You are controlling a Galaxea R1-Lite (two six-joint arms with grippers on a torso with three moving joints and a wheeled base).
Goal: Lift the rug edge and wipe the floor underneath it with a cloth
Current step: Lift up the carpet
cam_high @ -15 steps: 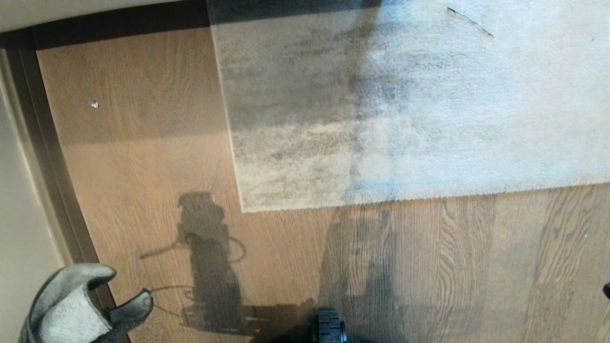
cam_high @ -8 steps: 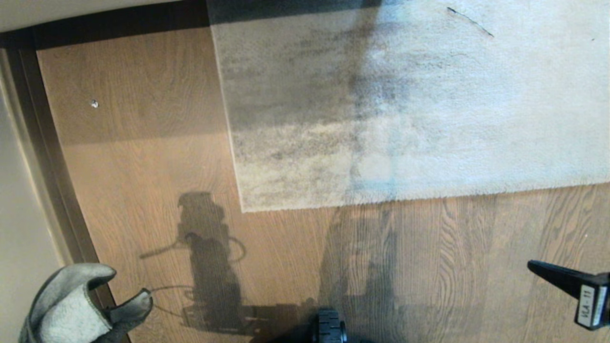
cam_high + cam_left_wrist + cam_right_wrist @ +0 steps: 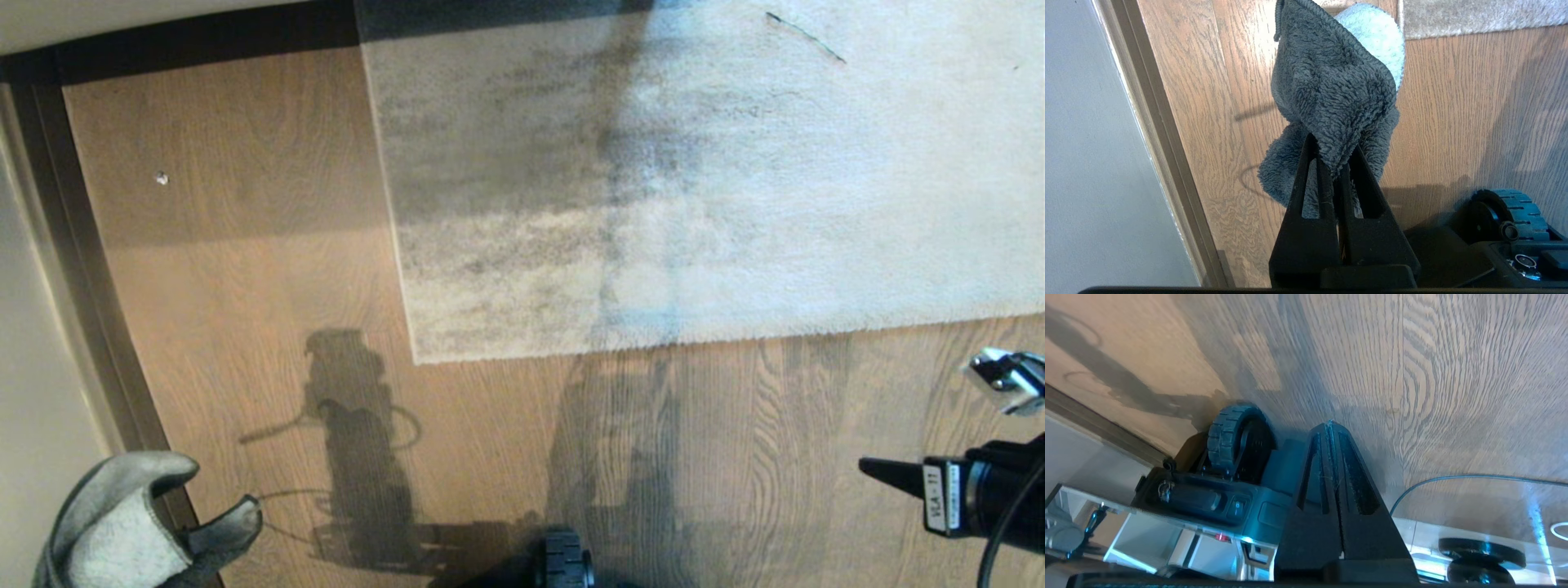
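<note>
A: From the head, where does the rug (image 3: 694, 180) end?

B: Its near edge (image 3: 653, 341) runs straight across to a square corner (image 3: 416, 359), lying flat. Bare floor (image 3: 245, 269) opens left of the rug as far as the dark skirting (image 3: 90, 269), and in front of the edge too.

A: And the arms?

B: The cloth (image 3: 122, 523) shows well left of that corner, by the skirting. The right gripper (image 3: 869, 467) hangs over the floor in front of the rug's right part, apart from the edge.

A: Left wrist?

B: The left gripper (image 3: 1333, 157) pinches the cloth (image 3: 1331, 90) (dark fuzzy face out, pale face behind), with the rug (image 3: 1474, 16) beyond.

A: Right wrist?

B: Fingers (image 3: 1349, 473) pressed together, empty, above the floor (image 3: 1453, 375) beside the base's wheel (image 3: 1229, 437).
</note>
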